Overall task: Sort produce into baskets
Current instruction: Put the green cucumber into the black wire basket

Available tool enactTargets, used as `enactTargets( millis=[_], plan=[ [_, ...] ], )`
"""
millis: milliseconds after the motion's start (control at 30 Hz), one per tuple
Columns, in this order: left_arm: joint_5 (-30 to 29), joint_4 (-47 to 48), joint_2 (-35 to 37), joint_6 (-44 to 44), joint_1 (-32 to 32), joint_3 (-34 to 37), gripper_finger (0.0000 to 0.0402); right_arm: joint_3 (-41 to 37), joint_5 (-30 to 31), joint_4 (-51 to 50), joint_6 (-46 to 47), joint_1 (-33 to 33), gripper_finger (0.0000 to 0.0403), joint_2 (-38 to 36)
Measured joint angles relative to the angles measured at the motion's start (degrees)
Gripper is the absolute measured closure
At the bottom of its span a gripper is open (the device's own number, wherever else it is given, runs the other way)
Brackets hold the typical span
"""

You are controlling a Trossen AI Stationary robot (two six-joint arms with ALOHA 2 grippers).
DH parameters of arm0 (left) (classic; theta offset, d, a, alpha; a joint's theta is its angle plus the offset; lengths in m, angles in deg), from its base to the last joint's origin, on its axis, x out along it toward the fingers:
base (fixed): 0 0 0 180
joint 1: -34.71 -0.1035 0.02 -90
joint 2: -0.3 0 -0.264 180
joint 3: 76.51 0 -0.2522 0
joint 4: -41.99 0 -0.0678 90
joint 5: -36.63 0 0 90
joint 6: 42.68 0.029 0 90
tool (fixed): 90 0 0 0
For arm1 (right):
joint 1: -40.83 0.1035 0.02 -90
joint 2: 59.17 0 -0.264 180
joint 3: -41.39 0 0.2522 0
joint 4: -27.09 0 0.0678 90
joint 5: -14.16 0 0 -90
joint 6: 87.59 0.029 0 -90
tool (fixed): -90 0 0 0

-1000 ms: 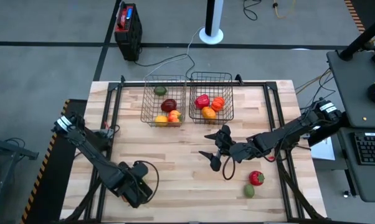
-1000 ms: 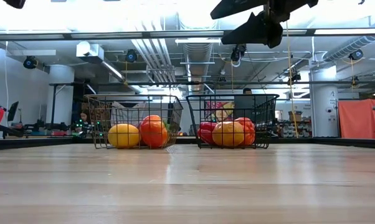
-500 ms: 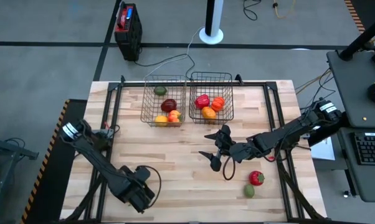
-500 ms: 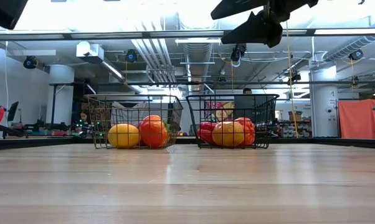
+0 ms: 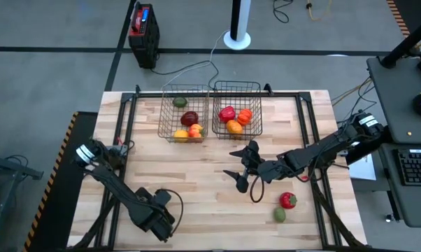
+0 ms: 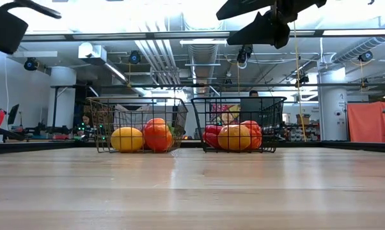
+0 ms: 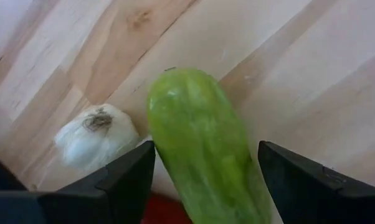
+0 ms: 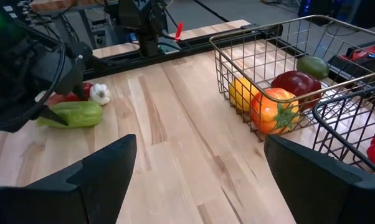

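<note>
- The left gripper point(image 5: 163, 225) is seen at the lower left of the high view, lowered over a long green vegetable point(image 7: 203, 146). Its fingers point(image 7: 122, 177) are spread on either side of the vegetable, and no closed grip is shown.
- A white garlic bulb point(image 7: 95, 134) lies just beside that vegetable, and a red piece is partly hidden under it.
- Two wire baskets stand side by side at upper centre; the left basket point(image 5: 170, 94) holds green, dark red, orange and yellow pieces, the right basket point(image 5: 256, 87) red and orange ones.
- The right gripper point(image 5: 240, 170) hangs at centre, wide open and empty.
- A red pepper point(image 5: 287, 200) and a green piece point(image 5: 280, 215) lie at lower right.
</note>
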Motion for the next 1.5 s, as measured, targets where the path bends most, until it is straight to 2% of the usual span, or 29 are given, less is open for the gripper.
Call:
enactTargets(
  millis=[633, 733, 933, 1033, 1333, 1500],
  plan=[
    [-1.57, -6.46, -3.37, 7.24, -0.26, 0.28, 0.0136, -0.02, 0.0, -0.04, -0.02, -0.02, 0.0058, -0.02],
    [-1.55, -6.57, -4.17, 8.77, -0.26, -0.08, 0.0152, -0.01, 0.01, -0.07, -0.02, -0.02, 0.0058, 0.0],
    [-3.03, -6.74, -3.74, 10.73, -0.33, -0.2, 0.0214, 0.0, 0.0, -0.09, -0.06, -0.02, 0.0058, 0.0],
    [-4.38, -6.71, -2.82, 13.4, -0.4, -0.41, 0.0218, -0.01, 0.0, -0.09, -0.61, -0.02, 0.0058, -0.01],
    [-13.86, -3.74, -0.33, 25.01, -2.58, -6.16, 0.0211, -0.02, -1.12, 0.08, -0.95, 0.01, 0.0058, 0.0],
    [-26.39, -0.66, 1.03, 33.91, -4.4, -10.63, 0.0211, -0.02, -1.5, 0.22, -1.07, 0.65, 0.0058, -0.02]
  ],
)
